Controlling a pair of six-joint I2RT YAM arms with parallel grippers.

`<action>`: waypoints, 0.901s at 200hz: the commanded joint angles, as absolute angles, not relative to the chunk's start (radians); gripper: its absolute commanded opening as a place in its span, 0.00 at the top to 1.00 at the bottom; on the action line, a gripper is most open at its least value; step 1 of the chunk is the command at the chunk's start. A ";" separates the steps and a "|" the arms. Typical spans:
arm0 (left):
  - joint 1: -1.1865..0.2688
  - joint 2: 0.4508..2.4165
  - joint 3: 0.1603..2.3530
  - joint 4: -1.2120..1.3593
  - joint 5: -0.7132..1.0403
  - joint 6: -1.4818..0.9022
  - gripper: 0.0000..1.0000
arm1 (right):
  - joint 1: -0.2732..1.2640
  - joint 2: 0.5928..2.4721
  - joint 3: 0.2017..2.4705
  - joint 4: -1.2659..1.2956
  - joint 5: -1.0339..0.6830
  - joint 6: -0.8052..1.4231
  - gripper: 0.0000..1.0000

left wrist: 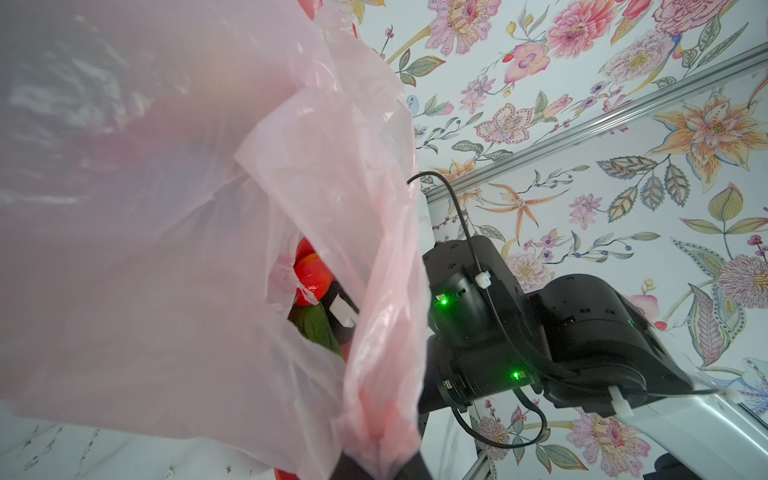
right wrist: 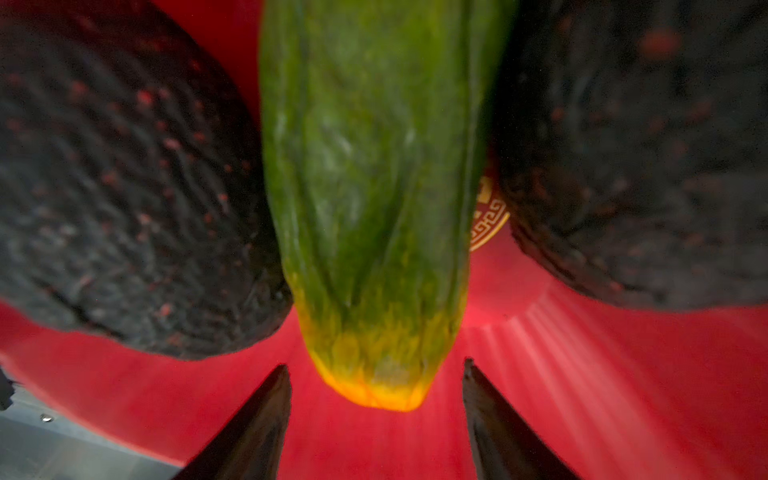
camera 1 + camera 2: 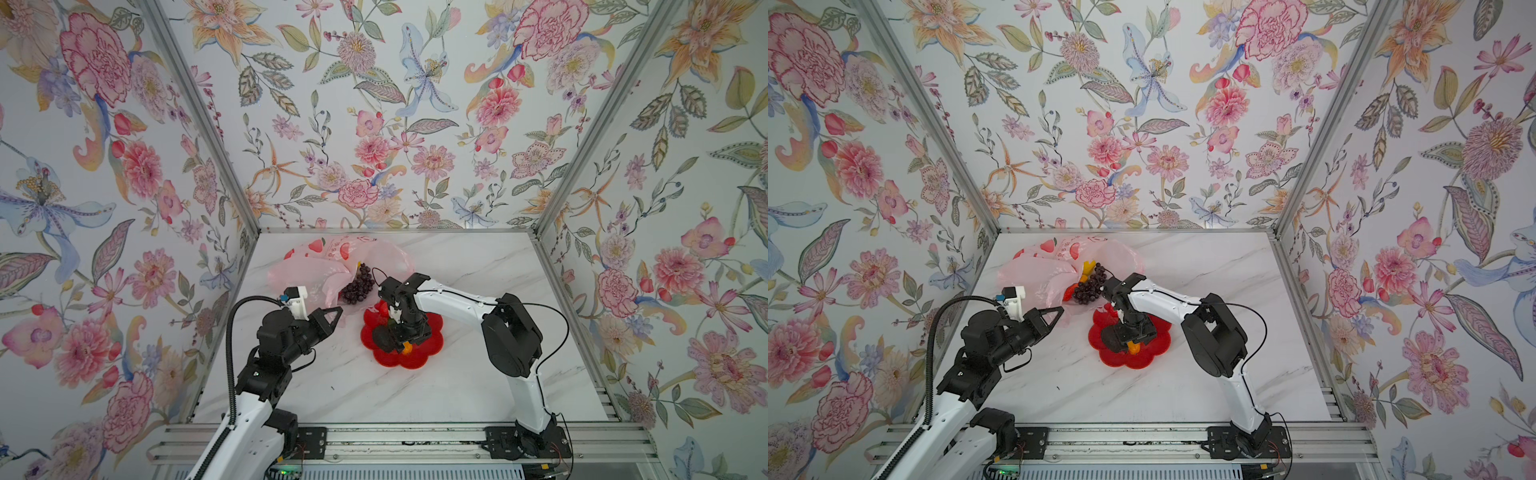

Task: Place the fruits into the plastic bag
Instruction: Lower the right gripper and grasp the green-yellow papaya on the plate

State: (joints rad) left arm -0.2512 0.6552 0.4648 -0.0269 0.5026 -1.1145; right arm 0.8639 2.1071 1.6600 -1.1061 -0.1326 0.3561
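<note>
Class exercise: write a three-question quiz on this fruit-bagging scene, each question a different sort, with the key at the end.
1. True or false: the left pincer is clamped shut on the plastic bag.
2. Fill in: the right wrist view shows ___ dark avocados on the red plate.
3. What is the open right pincer lined up on? A) an avocado B) the green fruit with a yellow tip C) the plastic bag
Key: 1 true; 2 two; 3 B.

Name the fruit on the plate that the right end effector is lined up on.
The green, yellow-tipped one, between the two blackish avocados; its tip lies between the right end effector's fingers.
</note>
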 commanded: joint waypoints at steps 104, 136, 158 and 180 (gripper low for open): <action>-0.241 0.611 0.474 -0.107 0.528 -1.103 1.00 | 0.878 2.145 1.629 -1.058 -0.094 0.380 0.56; -0.241 0.586 0.460 -0.106 0.516 -1.122 1.00 | 0.879 2.116 1.608 -1.058 -0.079 0.372 0.63; -0.241 0.561 0.435 -0.096 0.506 -1.147 1.00 | 0.883 2.085 1.589 -1.051 -0.062 0.361 0.68; -0.242 0.537 0.410 -0.085 0.496 -1.170 1.00 | 0.884 2.050 1.566 -1.039 -0.057 0.351 0.71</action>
State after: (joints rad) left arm -0.2485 0.5644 0.4438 -0.0959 0.5125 -1.1362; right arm 0.8753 2.1147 1.5944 -1.0412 -0.0860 0.3698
